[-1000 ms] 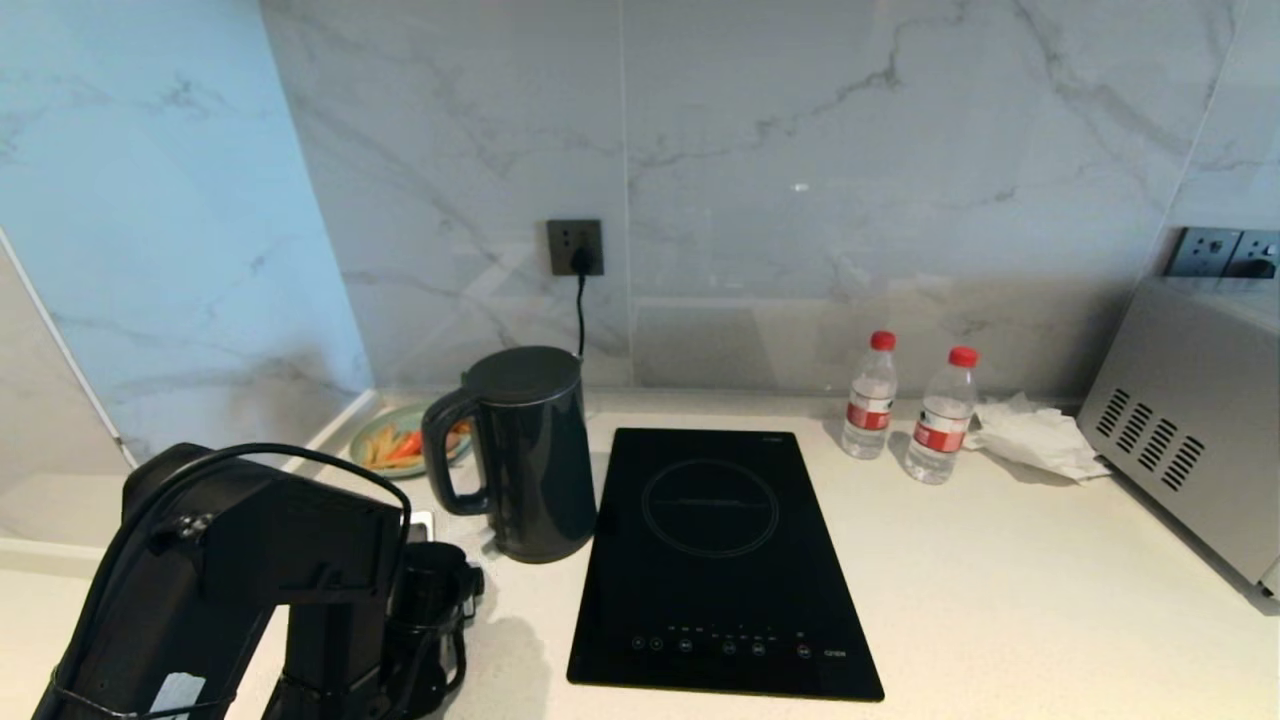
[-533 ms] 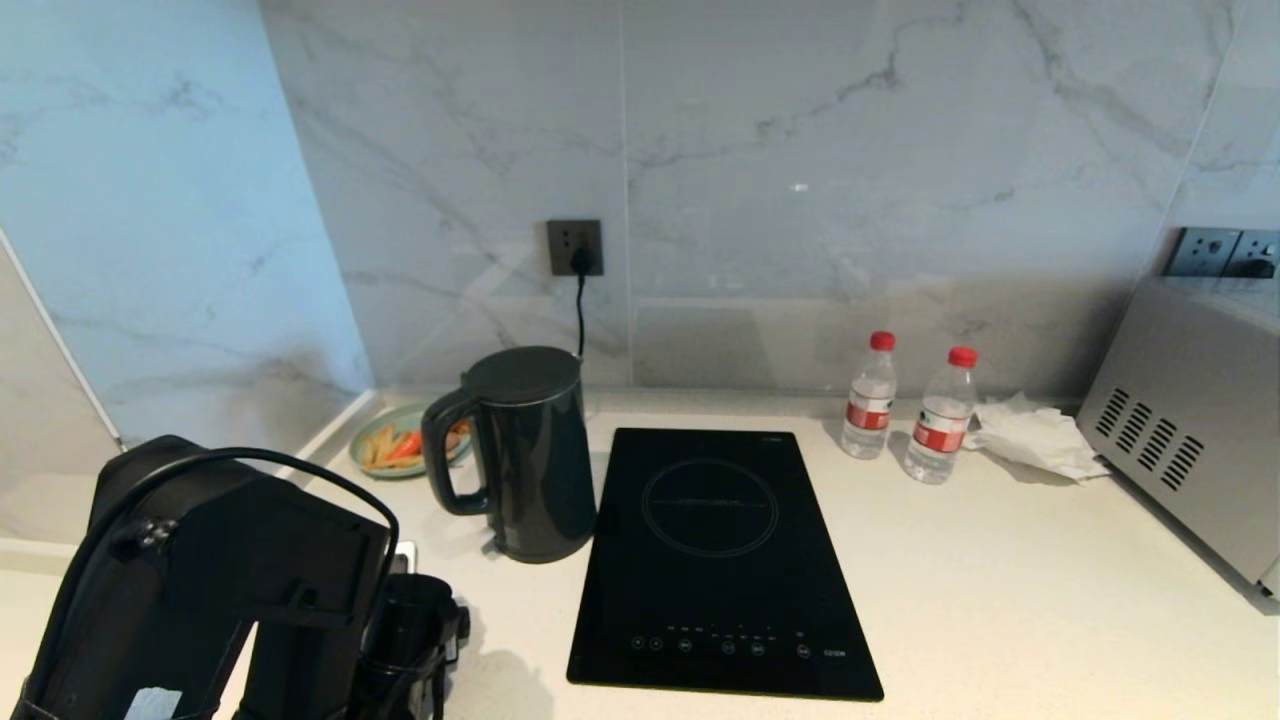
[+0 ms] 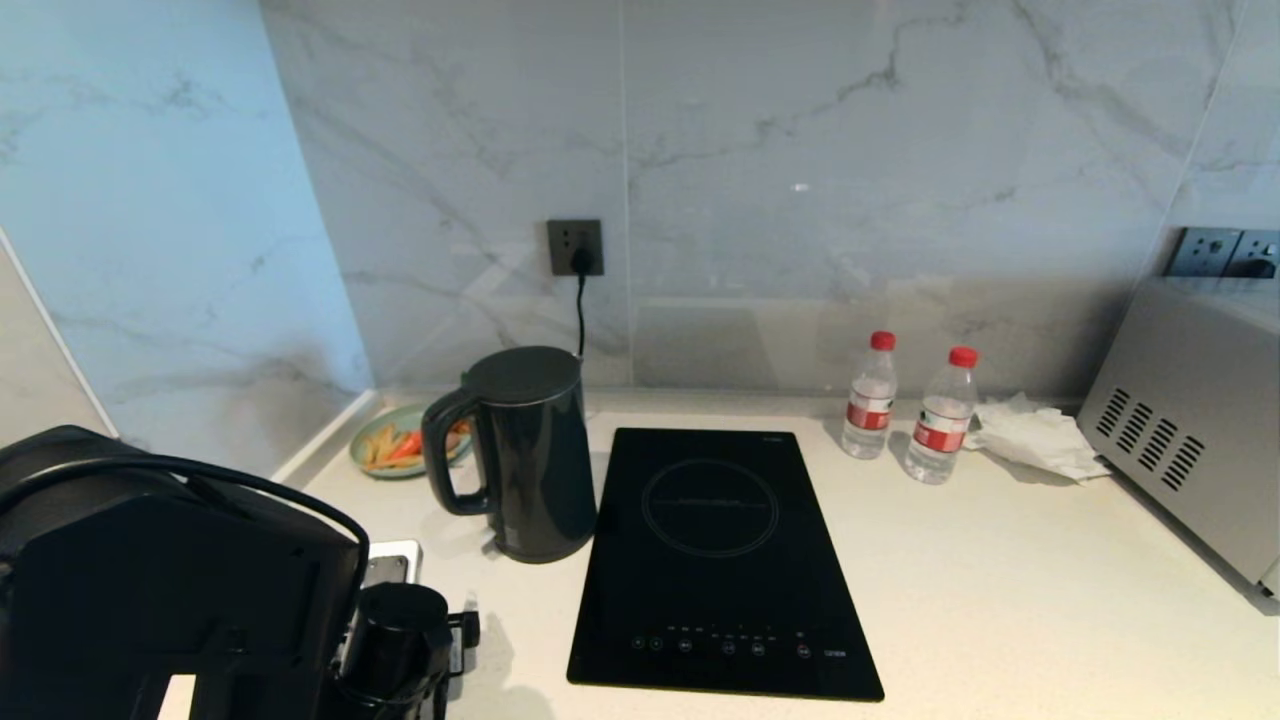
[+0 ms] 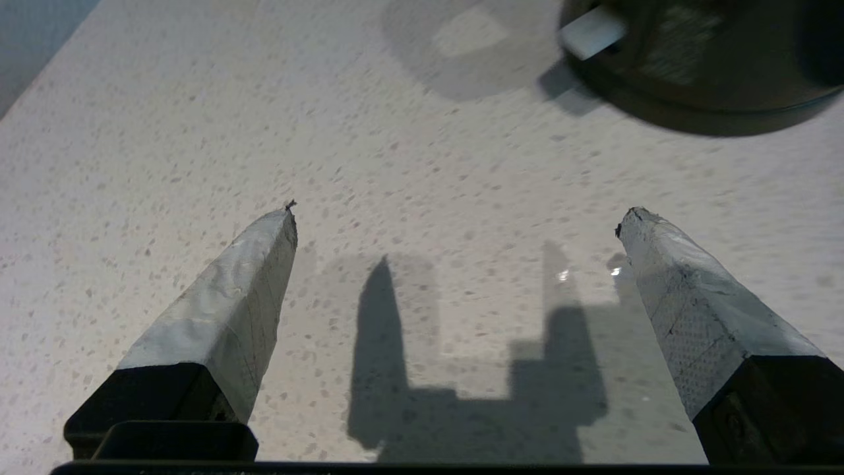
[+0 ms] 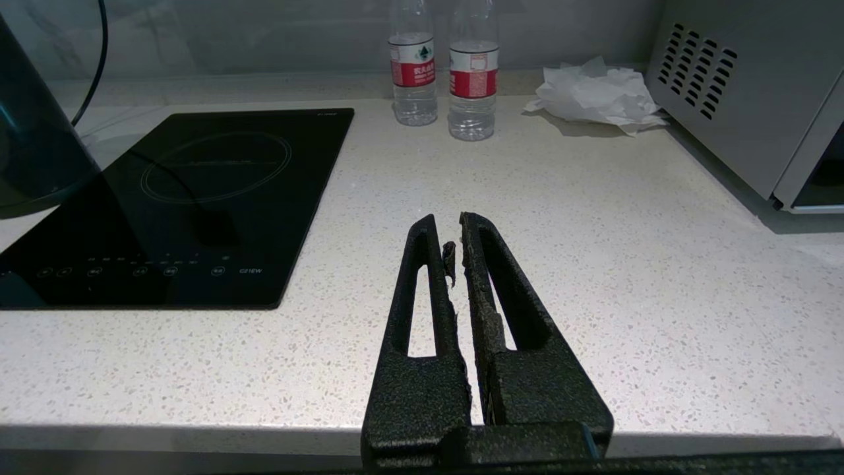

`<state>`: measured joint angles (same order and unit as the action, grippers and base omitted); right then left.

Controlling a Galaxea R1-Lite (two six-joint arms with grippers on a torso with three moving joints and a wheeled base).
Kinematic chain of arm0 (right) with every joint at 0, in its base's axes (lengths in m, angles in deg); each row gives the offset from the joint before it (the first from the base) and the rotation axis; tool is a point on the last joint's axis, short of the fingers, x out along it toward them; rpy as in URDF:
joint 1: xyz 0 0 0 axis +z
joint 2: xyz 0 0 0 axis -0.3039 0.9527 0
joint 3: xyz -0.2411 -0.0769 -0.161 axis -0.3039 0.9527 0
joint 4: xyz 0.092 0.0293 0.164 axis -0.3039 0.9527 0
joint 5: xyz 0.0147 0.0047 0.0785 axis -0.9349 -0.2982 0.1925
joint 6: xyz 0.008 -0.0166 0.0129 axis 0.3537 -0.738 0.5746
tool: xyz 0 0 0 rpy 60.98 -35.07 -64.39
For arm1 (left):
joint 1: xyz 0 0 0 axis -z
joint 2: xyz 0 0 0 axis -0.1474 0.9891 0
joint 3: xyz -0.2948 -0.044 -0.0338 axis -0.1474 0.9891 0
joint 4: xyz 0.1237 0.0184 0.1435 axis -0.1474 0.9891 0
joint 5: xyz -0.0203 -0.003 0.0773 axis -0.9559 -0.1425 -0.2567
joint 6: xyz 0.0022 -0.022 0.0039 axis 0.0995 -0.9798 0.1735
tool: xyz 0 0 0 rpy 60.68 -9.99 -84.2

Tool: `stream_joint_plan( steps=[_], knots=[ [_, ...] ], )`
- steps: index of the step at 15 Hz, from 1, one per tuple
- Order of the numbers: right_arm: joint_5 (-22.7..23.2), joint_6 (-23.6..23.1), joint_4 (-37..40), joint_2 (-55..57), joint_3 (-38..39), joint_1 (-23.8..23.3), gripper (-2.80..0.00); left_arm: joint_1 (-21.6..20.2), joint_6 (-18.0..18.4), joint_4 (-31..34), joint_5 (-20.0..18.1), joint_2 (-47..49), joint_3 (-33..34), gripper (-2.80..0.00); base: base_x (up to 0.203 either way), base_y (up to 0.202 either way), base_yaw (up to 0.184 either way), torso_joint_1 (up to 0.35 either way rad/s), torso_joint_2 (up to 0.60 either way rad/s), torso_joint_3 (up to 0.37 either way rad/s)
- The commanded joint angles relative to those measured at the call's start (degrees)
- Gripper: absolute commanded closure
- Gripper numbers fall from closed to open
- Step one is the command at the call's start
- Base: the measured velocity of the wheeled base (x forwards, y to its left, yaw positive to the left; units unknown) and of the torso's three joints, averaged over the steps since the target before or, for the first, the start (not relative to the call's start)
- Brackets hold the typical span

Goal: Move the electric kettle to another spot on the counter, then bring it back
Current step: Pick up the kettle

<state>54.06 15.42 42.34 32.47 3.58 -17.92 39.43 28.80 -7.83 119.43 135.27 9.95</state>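
Note:
The tall black electric kettle (image 3: 525,450) stands upright on the white speckled counter (image 3: 1000,600), just left of the hob, handle toward my left arm (image 3: 180,580). That arm fills the near left corner, apart from the kettle. In the left wrist view my left gripper (image 4: 461,211) is open over bare counter (image 4: 428,132), nothing between its taped fingers, and the kettle's round black bottom (image 4: 692,79) lies beyond them. My right gripper (image 5: 448,221) is shut and empty at the counter's front edge. The kettle's side (image 5: 33,132) shows far off to one side of it.
A black induction hob (image 3: 715,560) lies mid-counter. Two water bottles (image 3: 870,395) (image 3: 942,415), crumpled paper (image 3: 1035,435) and a silver oven (image 3: 1190,440) stand to the right. A green plate of food (image 3: 400,440) sits behind the kettle. A cord hangs from the wall socket (image 3: 575,248).
My left arm has drawn back toward the near left corner, away from the kettle. The kettle and everything else on the counter have stayed put.

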Motion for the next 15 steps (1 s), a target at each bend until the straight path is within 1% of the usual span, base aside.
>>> stream_joint_plan(
  steps=[1, 3, 5, 7, 10, 11, 13, 15],
  knots=[
    [0.0, 0.0, 0.1, 0.0, 0.0, 0.1, 0.00, 2.5, 0.3, -0.5, 0.3, -7.4, 1.1, -2.80, 0.000, 0.000, 0.000, 0.000, 0.00, 0.000],
    [0.0, 0.0, 0.0, 0.0, 0.0, 0.0, 0.00, 3.1, 1.6, -0.5, 0.3, -9.0, 0.2, -2.80, 0.000, 0.000, 0.000, 0.000, 0.00, 0.000],
    [0.0, 0.0, 0.0, 0.0, 0.0, 0.0, 0.00, 4.2, 1.7, -0.5, -0.1, -10.9, 0.3, -2.80, 0.000, 0.000, 0.000, 0.000, 0.00, 0.000],
    [0.0, 0.0, 0.0, 0.0, 0.0, 0.0, 0.00, 6.2, 1.7, -0.5, -0.1, -12.9, -0.2, -2.80, 0.000, 0.000, 0.000, 0.000, 0.00, 0.000],
    [0.0, 0.0, 0.0, 0.0, 0.0, 0.0, 0.00, 6.4, 3.1, -0.5, 0.7, -12.6, -4.8, -2.80, 0.000, 0.000, 0.000, 0.000, 0.00, 0.000],
    [0.0, 0.0, 0.0, 0.0, 0.0, 0.0, 0.00, 6.5, 3.3, 0.6, 1.0, -12.9, -6.7, -2.80, 0.000, 0.000, 0.000, 0.000, 0.00, 0.000],
    [0.0, 0.0, 0.0, 0.0, 0.0, 0.0, 0.00, 6.7, 3.5, 6.7, 2.0, -14.0, -11.7, -2.80, 0.000, 0.000, 0.000, 0.000, 0.00, 0.000],
    [0.0, 0.0, 0.0, 0.0, 0.0, 0.0, 0.00, 6.5, 3.4, 12.8, 4.6, -14.0, -17.2, -2.80, 0.000, 0.000, 0.000, 0.000, 0.00, 0.000]
  ],
)
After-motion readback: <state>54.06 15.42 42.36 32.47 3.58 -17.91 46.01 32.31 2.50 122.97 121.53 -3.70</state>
